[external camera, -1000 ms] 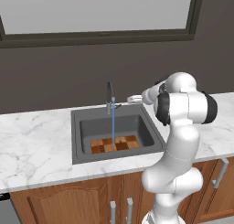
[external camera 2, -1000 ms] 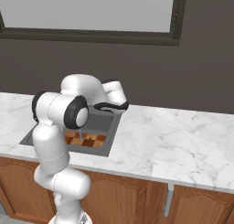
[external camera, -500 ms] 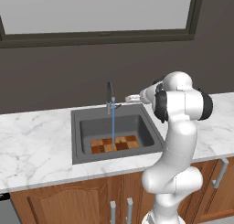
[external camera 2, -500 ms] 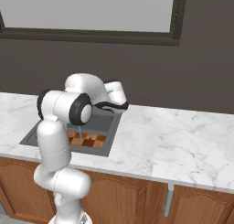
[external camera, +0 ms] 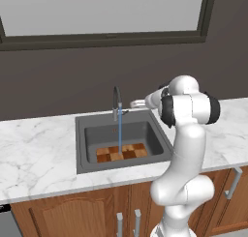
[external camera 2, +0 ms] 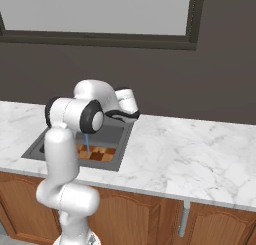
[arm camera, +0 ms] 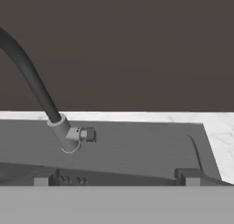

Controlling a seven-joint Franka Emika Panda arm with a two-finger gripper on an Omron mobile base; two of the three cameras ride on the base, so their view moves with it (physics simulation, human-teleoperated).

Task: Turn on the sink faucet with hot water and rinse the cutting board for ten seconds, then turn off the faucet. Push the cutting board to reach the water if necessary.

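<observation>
Water point(external camera: 119, 134), a thin blue stream, lands on the checkered wooden cutting board point(external camera: 122, 152) in the dark grey sink point(external camera: 87, 134). Your open gripper point(external camera: 137, 104) hovers at the tap's point(external camera: 116, 101) 3 o'clock; overshoot could miss its small lever point(arm camera: 84, 135).

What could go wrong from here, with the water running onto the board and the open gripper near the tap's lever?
The open gripper could slide off the small side lever of the slim dark grey faucet, leaving the thin blue water stream running. The checkered wooden cutting board gets water at one spot, so rinsing may be partial.
</observation>
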